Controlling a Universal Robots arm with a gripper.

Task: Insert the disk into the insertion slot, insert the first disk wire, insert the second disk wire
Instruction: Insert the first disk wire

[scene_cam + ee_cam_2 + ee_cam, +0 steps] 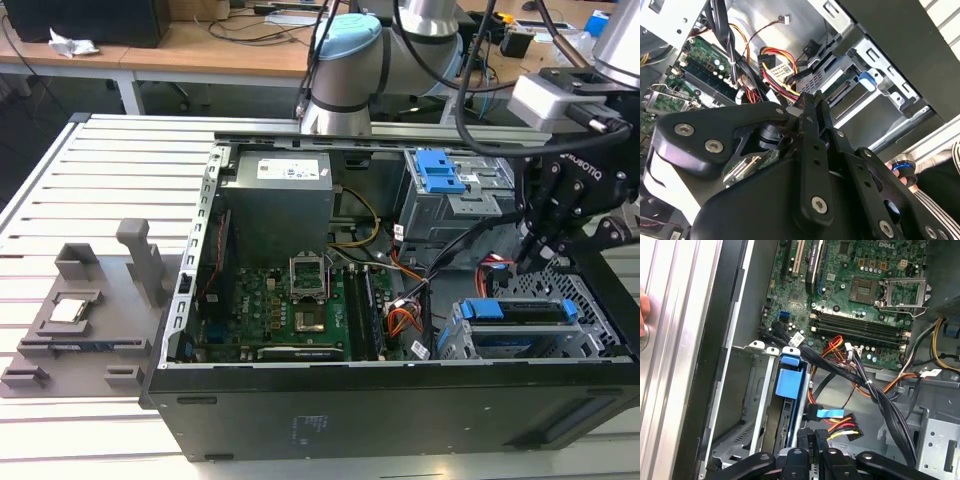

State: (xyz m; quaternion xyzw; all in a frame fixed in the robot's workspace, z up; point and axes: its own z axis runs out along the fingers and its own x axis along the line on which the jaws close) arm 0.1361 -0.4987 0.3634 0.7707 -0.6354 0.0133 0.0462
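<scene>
— Reaching in with the arm (345, 80)?
— Bending at the blue-capped joint (345, 35); running off toward the exterior view's right; carrying the grey wrist block (548, 98) up high.
— And pointing the gripper (530, 258) which way?
— Hanging it straight down below the wrist; aiming the black fingers (811, 150) downward; pressing them close together, leaving barely a slit in the second wrist view; splaying the black linkage bars (750, 462) out to either side in the first wrist view.
— Gripping anything?
— Not showing clearly; hovering low, tips tucked together.
</scene>
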